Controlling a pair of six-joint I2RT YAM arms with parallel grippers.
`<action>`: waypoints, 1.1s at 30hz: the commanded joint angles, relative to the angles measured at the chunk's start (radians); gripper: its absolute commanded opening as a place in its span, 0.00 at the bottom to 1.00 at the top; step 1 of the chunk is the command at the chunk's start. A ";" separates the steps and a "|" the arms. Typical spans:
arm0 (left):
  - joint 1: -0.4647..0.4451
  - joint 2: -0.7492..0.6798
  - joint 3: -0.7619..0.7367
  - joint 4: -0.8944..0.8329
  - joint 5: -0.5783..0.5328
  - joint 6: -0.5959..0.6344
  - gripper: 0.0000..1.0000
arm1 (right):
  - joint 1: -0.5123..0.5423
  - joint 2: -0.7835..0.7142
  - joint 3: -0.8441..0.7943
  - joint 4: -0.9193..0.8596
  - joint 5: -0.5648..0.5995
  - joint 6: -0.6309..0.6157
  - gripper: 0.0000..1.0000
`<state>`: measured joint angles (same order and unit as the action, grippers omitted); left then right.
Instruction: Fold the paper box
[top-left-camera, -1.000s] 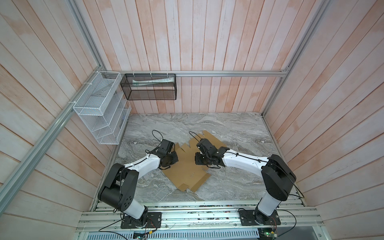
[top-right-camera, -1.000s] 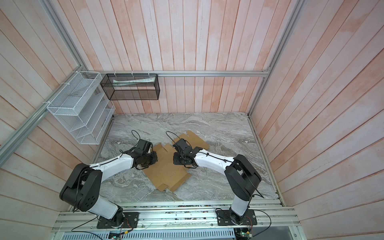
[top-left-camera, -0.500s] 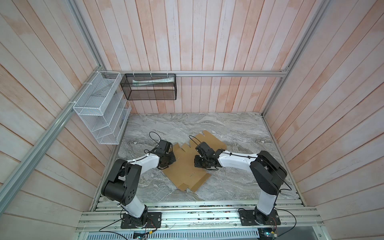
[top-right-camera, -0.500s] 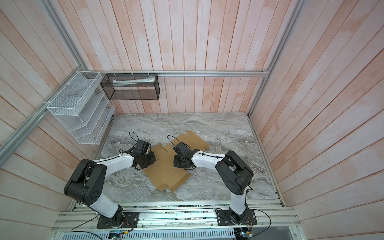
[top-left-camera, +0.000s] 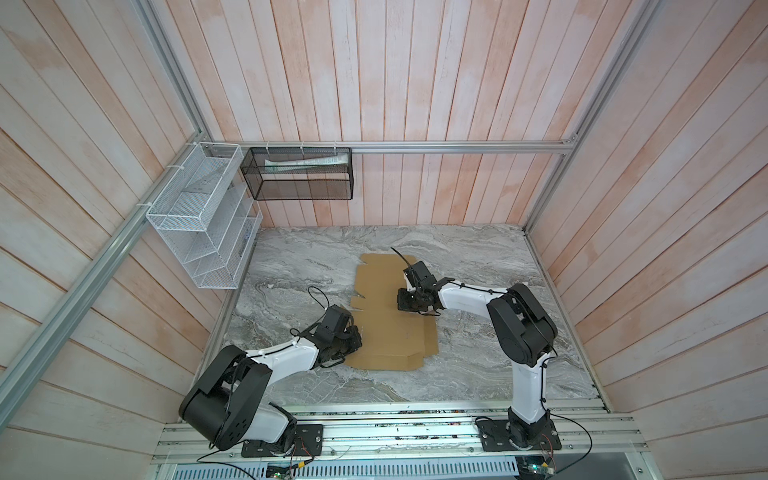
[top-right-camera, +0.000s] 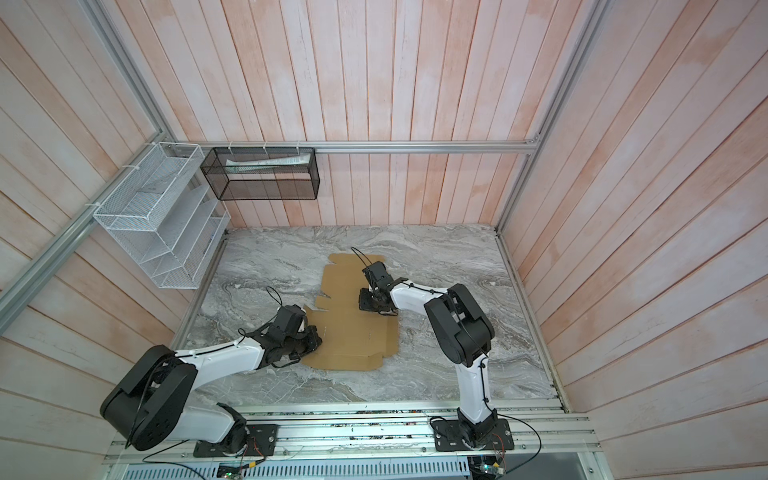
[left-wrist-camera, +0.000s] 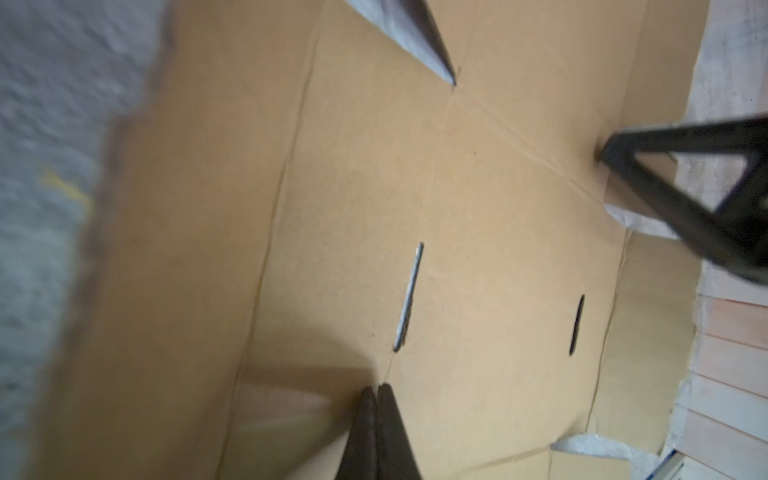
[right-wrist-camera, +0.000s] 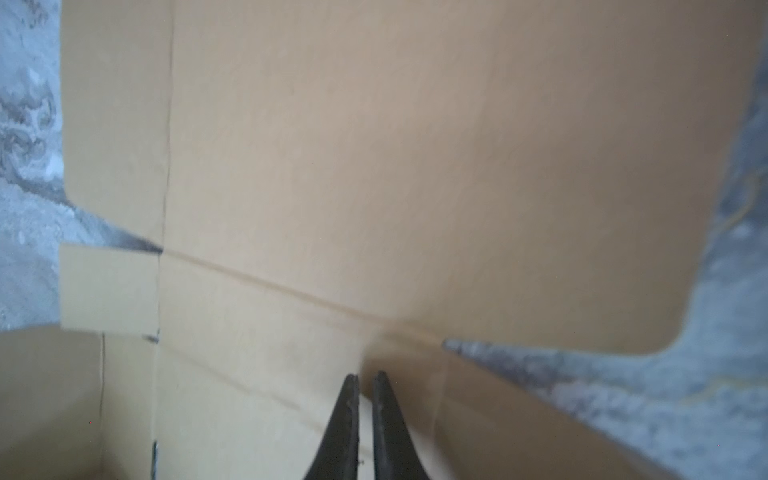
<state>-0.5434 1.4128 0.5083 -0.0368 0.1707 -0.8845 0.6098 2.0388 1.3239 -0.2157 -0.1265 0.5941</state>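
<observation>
The paper box (top-left-camera: 390, 328) (top-right-camera: 353, 336) is a flat brown cardboard sheet with flaps, lying lengthwise on the marble table in both top views. My left gripper (top-left-camera: 354, 337) (top-right-camera: 314, 338) is at the sheet's near left edge. In the left wrist view its fingertips (left-wrist-camera: 376, 390) are shut together with their tips on the cardboard (left-wrist-camera: 478, 208), nothing between them. My right gripper (top-left-camera: 409, 302) (top-right-camera: 368, 304) rests on the sheet's far right part. In the right wrist view its tips (right-wrist-camera: 365, 378) sit a thin slit apart on the cardboard (right-wrist-camera: 374, 166), beside a raised flap (right-wrist-camera: 498, 415).
A white wire rack (top-left-camera: 203, 220) hangs on the left wall and a black mesh basket (top-left-camera: 297, 172) on the back wall. Bare marble (top-left-camera: 478, 257) surrounds the sheet. An aluminium rail (top-left-camera: 395, 432) runs along the front. Two slots (left-wrist-camera: 409, 299) cut the cardboard near my left gripper.
The sheet has turned from a diagonal lie to square with the table. My left gripper moved toward the front, the right one slightly toward the back, its jaws closing a little.
</observation>
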 joint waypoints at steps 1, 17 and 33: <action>-0.012 -0.038 -0.006 -0.044 -0.015 -0.044 0.00 | -0.037 0.028 0.092 -0.083 0.024 -0.111 0.12; 0.162 0.237 0.572 -0.175 -0.051 0.221 0.00 | 0.162 -0.437 -0.285 -0.083 0.099 0.130 0.18; 0.178 0.669 0.936 -0.202 0.001 0.271 0.00 | 0.257 -0.507 -0.537 0.038 0.128 0.385 0.14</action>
<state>-0.3668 2.0460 1.4178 -0.2150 0.1566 -0.6315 0.8673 1.5570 0.7963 -0.2005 -0.0334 0.9382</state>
